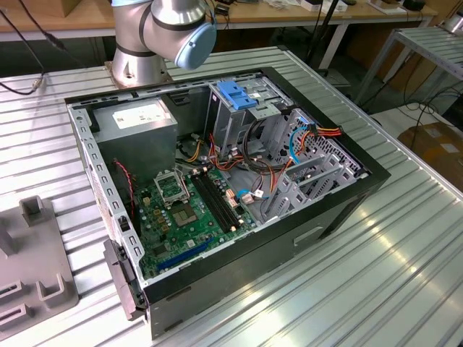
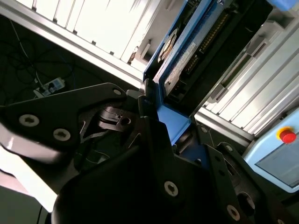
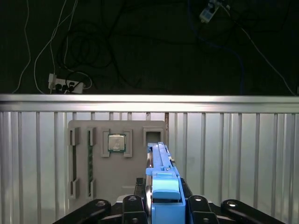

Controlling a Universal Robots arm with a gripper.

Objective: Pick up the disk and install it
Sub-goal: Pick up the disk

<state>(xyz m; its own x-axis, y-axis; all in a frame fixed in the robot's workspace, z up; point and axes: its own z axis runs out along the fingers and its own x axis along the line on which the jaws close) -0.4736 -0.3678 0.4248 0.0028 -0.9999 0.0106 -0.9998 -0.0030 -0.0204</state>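
Claw in the second wrist view: its black fingers are pressed together on the disk, pinching it by the blue carrier rail. The grey metal body with its pale label sticks out beyond the fingertips, held clear of the ribbed metal table behind it. A red button sits on a pale box off to one side.

In the first wrist view the claw grips the disk edge-on — only the blue rail and a thin metal edge show between the black fingers. Beyond it lies a grey fixture tray on the table, with a processor chip seated in one of its pockets. A power strip and loose cables lie on the dark floor past the table's edge.

The exterior view shows the arm at the far side of the table and an open computer case lying on it — green motherboard exposed, power supply in a far corner, and a blue bracket on top of the tall drive cage. The grey tray sits at the exterior view's left, just beside the case.
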